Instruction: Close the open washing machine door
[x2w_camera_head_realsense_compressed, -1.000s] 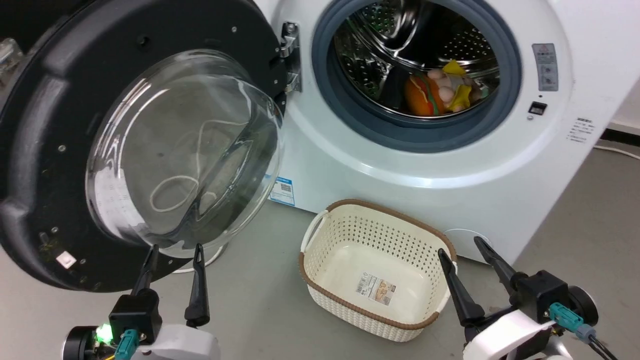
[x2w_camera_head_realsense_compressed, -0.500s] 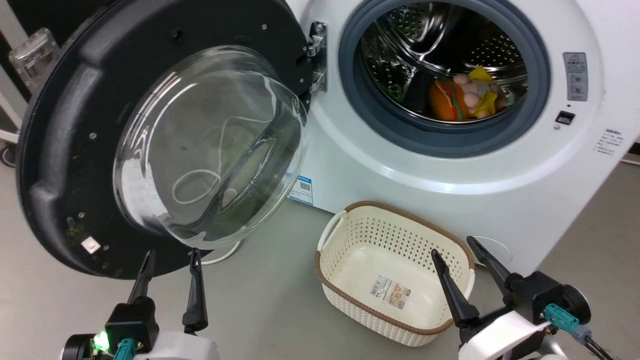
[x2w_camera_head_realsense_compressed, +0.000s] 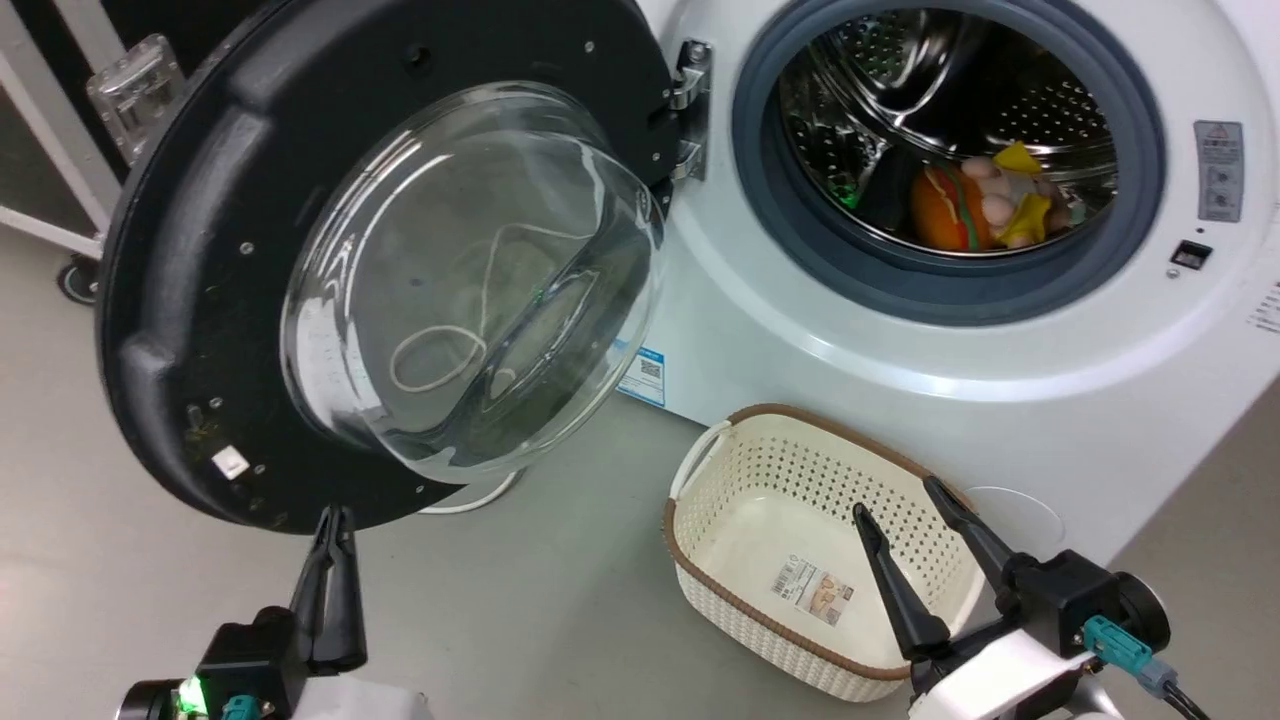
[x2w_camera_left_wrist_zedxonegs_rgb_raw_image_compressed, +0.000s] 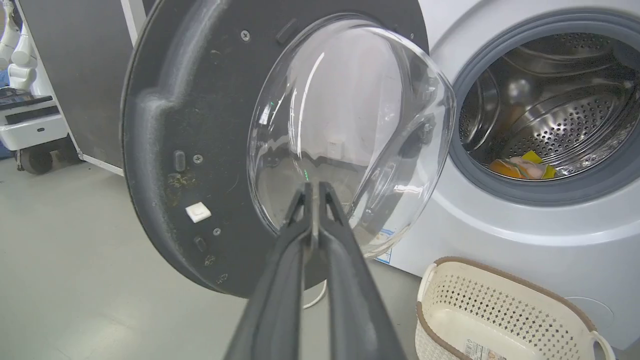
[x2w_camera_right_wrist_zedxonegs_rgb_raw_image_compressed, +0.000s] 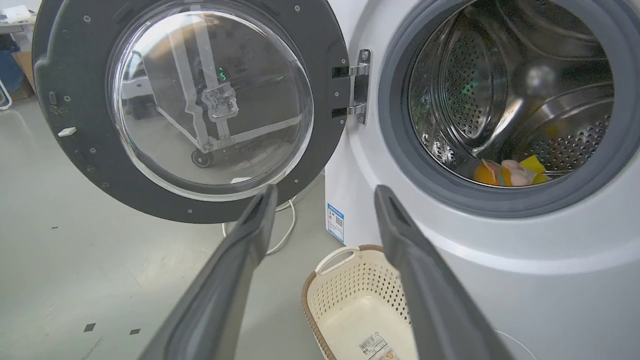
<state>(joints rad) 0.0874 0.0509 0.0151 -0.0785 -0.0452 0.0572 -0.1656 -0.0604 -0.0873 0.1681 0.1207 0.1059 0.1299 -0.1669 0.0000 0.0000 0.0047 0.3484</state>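
One washing machine door (x2w_camera_head_realsense_compressed: 180, 250), swung wide on its hinge (x2w_camera_head_realsense_compressed: 690, 110) at the washing machine's (x2w_camera_head_realsense_compressed: 800, 340) left front edge; left gripper (x2w_camera_head_realsense_compressed: 336, 518) pressed together, aimed at the glass bowl (x2w_camera_head_realsense_compressed: 470, 280); right gripper (x2w_camera_head_realsense_compressed: 895, 497) spread; likely risk: closed tips skidding off curved glass mid-push.

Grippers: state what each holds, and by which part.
Nothing is held. The left gripper is shut with nothing between its fingers, pointing at the door. The right gripper is open and empty, near the basket.

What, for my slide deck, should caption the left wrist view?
Shut left pincer faces the open washing machine door.
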